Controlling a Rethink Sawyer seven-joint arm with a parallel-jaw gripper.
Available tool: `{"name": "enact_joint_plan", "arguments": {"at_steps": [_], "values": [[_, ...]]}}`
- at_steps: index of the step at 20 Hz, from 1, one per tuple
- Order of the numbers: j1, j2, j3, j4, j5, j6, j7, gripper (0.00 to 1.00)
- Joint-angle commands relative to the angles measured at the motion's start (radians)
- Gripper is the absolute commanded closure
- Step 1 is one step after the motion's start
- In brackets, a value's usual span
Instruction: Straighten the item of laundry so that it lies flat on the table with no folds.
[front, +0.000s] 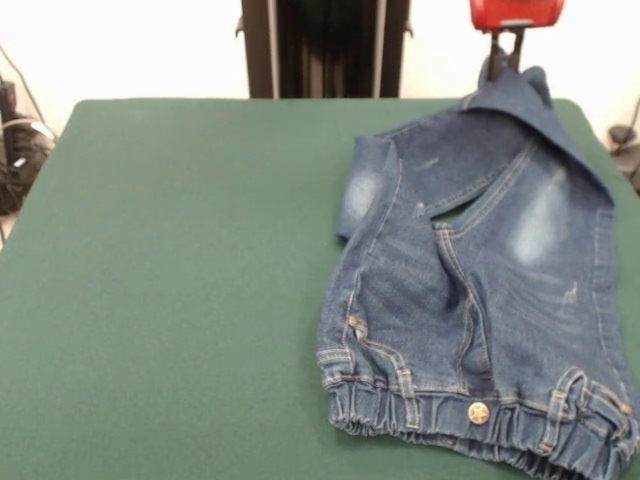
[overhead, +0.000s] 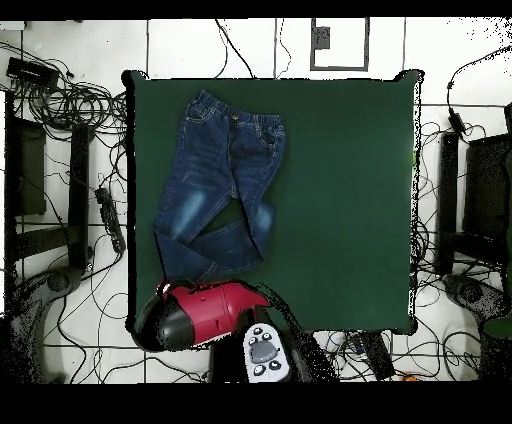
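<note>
The item of laundry (front: 470, 280), a small pair of blue jeans, lies on the right side of the green table (front: 180, 280). Its gathered waistband and star button are at the near edge and its legs run toward the far side. The left leg is folded short. The right leg's end rises in a peak to my gripper (front: 506, 62), which is shut on it just above the far right corner. In the overhead view the jeans (overhead: 215, 180) lie on the left part of the table (overhead: 340, 200), one leg's lower part folded across. The red arm (overhead: 200, 312) hides the gripper there.
The black pedestal column (front: 325, 45) stands behind the table's far edge. Cables (front: 20, 140) lie off the left side, and more cables (overhead: 60, 90) cover the floor around the table. A grey handset (overhead: 265, 352) sits by the robot's base.
</note>
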Motion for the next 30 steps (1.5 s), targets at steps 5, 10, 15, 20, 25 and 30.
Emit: {"name": "enact_joint_plan", "arguments": {"at_steps": [5, 10, 15, 20, 25, 30], "values": [[0.035, 0.072, 0.072, 0.017, 0.084, -0.067, 0.175, 1.0], [0.001, 0.026, 0.118, 0.076, 0.107, -0.047, 0.17, 1.0], [-0.033, 0.007, 0.154, 0.1, 0.122, -0.01, 0.136, 1.0], [-0.062, -0.041, 0.193, 0.143, 0.146, 0.019, 0.127, 1.0], [-0.071, -0.1, 0.222, 0.182, 0.185, 0.055, 0.132, 1.0], [-0.076, -0.118, 0.242, 0.214, 0.209, 0.049, 0.135, 1.0]]}}
